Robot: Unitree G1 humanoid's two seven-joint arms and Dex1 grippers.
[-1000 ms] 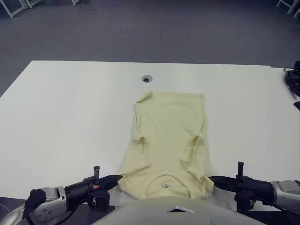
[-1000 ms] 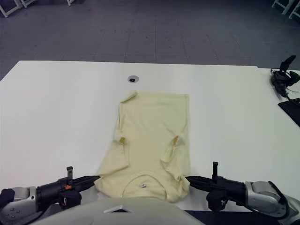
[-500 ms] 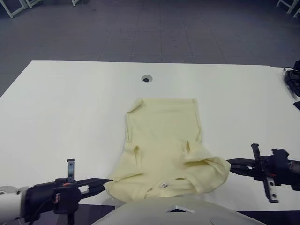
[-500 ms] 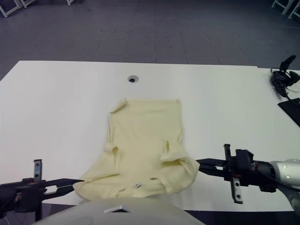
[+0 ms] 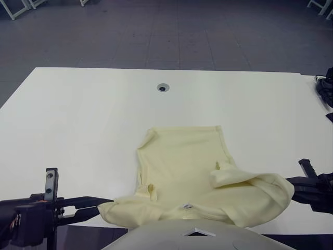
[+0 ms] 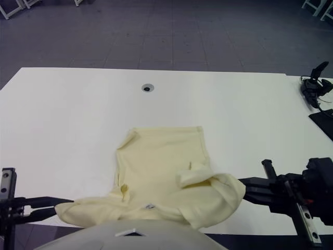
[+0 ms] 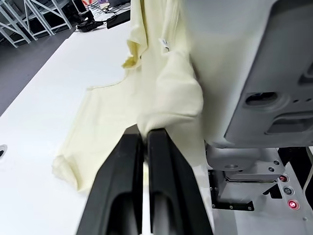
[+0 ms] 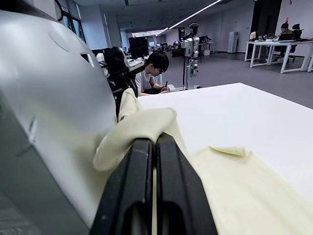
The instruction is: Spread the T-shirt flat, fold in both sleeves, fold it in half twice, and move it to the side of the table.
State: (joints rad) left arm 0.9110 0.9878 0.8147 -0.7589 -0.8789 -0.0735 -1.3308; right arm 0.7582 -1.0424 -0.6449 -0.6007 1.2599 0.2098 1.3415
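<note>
A pale yellow T-shirt (image 5: 182,161) lies on the white table (image 5: 78,114), collar end toward the near edge, its far hem flat. My left gripper (image 5: 107,202) is shut on the shirt's near left corner, high above the table's front edge. My right gripper (image 5: 290,186) is shut on the near right corner, and the cloth there bulges up in a raised fold (image 6: 218,190). In the left wrist view the shut fingers (image 7: 132,161) pinch bunched cloth (image 7: 171,93). In the right wrist view the fingers (image 8: 139,171) clamp a rolled edge of the shirt (image 8: 142,125).
A round cable hole (image 5: 162,87) sits in the table beyond the shirt. Black cables and gear (image 6: 312,86) lie at the far right edge, with a dark flat item (image 6: 323,124) beside them. Bare table stretches to the left and far side.
Both grippers have moved up, lifting the shirt's near end. The far hem has slid toward me and the right corner has lifted.
</note>
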